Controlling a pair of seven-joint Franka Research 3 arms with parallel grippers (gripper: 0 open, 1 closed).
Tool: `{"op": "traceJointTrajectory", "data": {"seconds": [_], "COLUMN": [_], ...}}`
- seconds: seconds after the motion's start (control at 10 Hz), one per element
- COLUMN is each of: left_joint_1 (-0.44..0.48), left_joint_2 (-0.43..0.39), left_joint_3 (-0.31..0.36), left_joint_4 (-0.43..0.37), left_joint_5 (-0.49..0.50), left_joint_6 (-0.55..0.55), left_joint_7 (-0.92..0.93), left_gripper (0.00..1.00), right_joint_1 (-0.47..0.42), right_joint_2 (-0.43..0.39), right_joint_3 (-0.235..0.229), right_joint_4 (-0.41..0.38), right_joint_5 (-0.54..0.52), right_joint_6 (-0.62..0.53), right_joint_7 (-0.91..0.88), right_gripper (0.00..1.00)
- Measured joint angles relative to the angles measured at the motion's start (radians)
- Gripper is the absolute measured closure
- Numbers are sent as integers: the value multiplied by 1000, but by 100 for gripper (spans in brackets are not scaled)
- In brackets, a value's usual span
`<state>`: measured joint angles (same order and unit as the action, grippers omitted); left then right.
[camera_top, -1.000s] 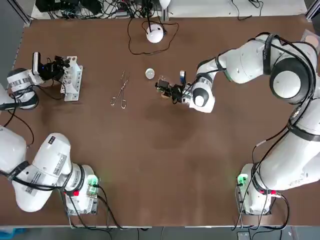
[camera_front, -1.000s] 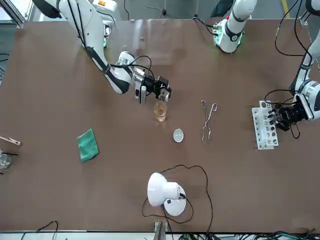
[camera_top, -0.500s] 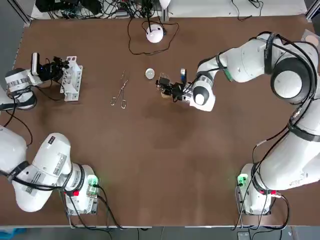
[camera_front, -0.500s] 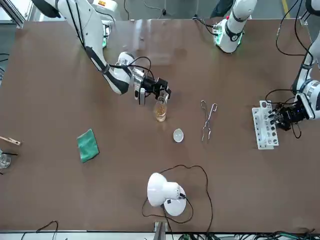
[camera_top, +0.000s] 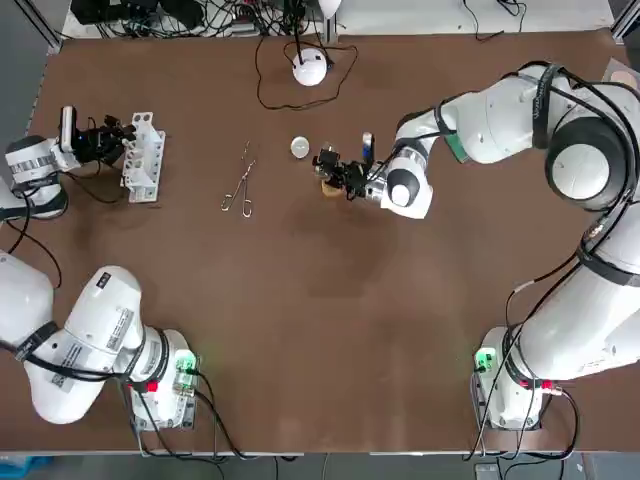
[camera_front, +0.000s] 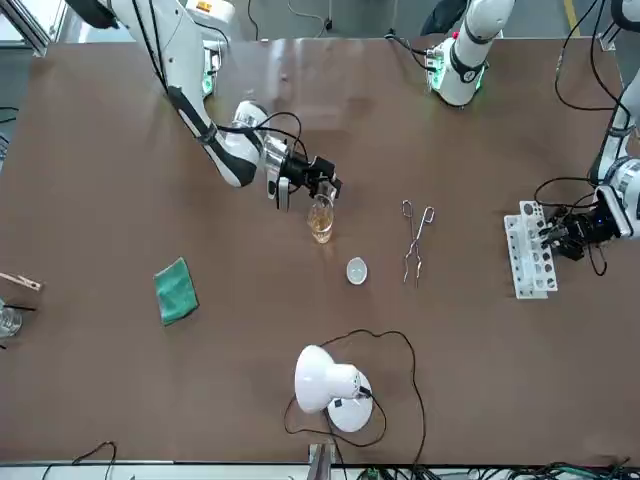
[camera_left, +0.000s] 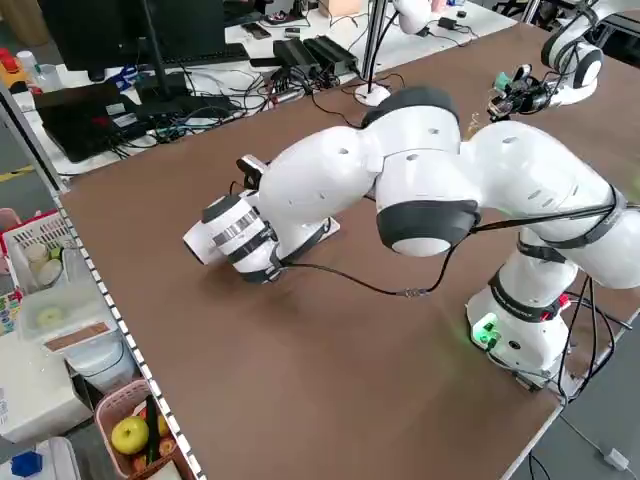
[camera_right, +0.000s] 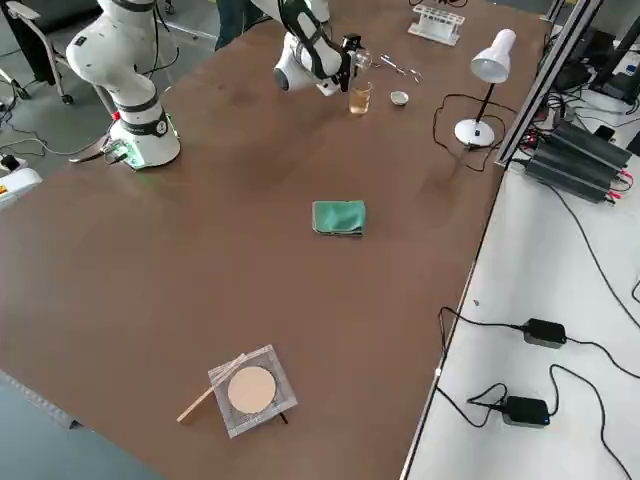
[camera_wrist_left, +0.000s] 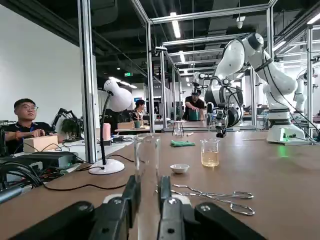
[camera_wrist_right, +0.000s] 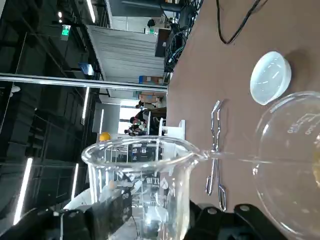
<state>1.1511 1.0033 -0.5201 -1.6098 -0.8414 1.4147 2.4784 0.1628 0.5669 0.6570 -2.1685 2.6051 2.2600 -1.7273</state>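
My right gripper (camera_top: 331, 169) is shut on a small clear beaker (camera_wrist_right: 144, 176) and holds it tilted, its spout at the rim of a beaker of amber liquid (camera_front: 320, 220) that stands on the table. In the right wrist view that standing beaker (camera_wrist_right: 295, 167) lies just past the spout. My left gripper (camera_top: 106, 136) hovers at the table's far left beside the white test tube rack (camera_top: 143, 157), shut on a clear glass tube (camera_wrist_left: 147, 159). In the front view the left gripper (camera_front: 561, 238) sits right of the rack (camera_front: 527, 264).
Metal tongs (camera_top: 240, 181) and a small white dish (camera_top: 300, 148) lie between the rack and the beakers. A white desk lamp (camera_top: 310, 68) with its cable stands at the far edge. A green cloth (camera_front: 176, 290) lies off to the robot's right. People sit beyond the table.
The right gripper with its beaker has stayed nearly in place, over the amber beaker. The left gripper has drawn a little away from the rack toward the table's left edge.
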Motion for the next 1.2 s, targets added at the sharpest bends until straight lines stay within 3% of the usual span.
{"op": "traceJointTrajectory", "data": {"seconds": [0.9, 1.1, 1.2], "left_joint_1": [-29, -31, -33], "left_joint_2": [0, 0, 0], "left_joint_3": [8, 9, 9], "left_joint_4": [5, 5, 5], "left_joint_5": [19, 19, 19], "left_joint_6": [33, 45, 52], "left_joint_7": [-2, -10, -27], "left_gripper": [79, 76, 69], "right_joint_1": [-16, -18, -18], "right_joint_2": [-1, -1, -1], "right_joint_3": [0, 0, 0], "right_joint_4": [12, 13, 14], "right_joint_5": [0, 0, 0], "right_joint_6": [0, 0, 0], "right_joint_7": [92, 121, 146], "right_gripper": [62, 62, 62]}}
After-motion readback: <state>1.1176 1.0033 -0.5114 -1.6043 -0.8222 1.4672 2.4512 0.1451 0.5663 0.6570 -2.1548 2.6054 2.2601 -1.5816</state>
